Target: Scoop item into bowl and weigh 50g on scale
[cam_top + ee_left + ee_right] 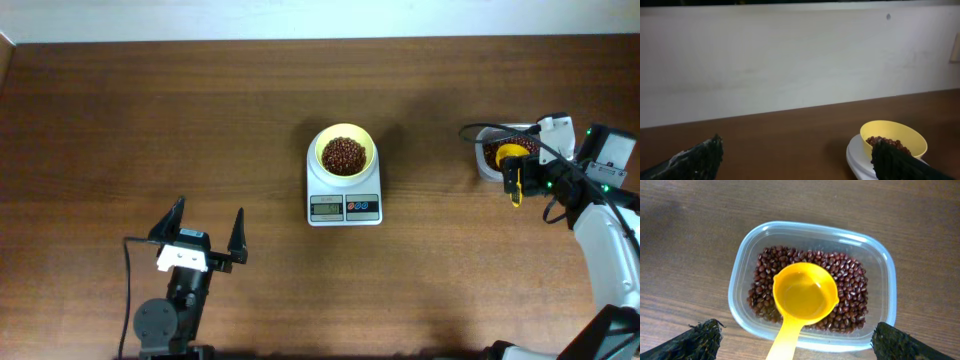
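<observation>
The beans (344,156) fill much of the pale yellow bowl (322,143), which sits on the white scale (344,208) around the middle of the worktop (150,100). More beans lie in a clear container (880,270) near the right edge, with an empty yellow scoop (804,294) resting on them. The right tool (797,327) hangs above, jaws wide apart, the scoop's handle running between them ungripped. Near the front left corner, the left tool (210,207) is spread wide and holds nothing
</observation>
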`<state>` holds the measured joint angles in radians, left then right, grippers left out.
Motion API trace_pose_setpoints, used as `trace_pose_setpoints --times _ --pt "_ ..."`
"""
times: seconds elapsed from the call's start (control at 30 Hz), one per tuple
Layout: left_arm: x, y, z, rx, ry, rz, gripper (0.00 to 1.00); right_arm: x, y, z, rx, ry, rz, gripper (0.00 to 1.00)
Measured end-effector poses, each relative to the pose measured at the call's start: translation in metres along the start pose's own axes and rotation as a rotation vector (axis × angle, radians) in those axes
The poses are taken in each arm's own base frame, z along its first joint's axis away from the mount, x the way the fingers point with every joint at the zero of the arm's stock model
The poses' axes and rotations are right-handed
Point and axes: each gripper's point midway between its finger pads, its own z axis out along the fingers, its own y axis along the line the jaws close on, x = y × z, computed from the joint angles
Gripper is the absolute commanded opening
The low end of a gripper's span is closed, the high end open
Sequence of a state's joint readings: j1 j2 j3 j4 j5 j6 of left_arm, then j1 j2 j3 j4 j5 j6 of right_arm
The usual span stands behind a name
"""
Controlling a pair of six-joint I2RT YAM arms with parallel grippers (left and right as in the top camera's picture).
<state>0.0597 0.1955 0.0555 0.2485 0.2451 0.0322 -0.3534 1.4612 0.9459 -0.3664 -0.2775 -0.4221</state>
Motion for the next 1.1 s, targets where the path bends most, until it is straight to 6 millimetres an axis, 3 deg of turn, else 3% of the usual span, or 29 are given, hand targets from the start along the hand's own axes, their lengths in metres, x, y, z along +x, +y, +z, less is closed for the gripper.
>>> trace_pose_setpoints --times 0.07,0.3,1.1 --pt "0.018 0.002 -0.005 -0.018 0.039 -0.036 0.99 0.0 0.0 0.0 0.0 0.0 0.001 0.99" --pt "0.055 0.009 -0.016 -0.086 0.173 -0.118 0.98 0.0 0.0 0.0 0.0 0.001 0.001 0.99" --pt "0.055 0.012 -0.016 -0.103 0.175 -0.116 0.99 0.0 0.0 0.0 0.0 0.001 0.001 0.99"
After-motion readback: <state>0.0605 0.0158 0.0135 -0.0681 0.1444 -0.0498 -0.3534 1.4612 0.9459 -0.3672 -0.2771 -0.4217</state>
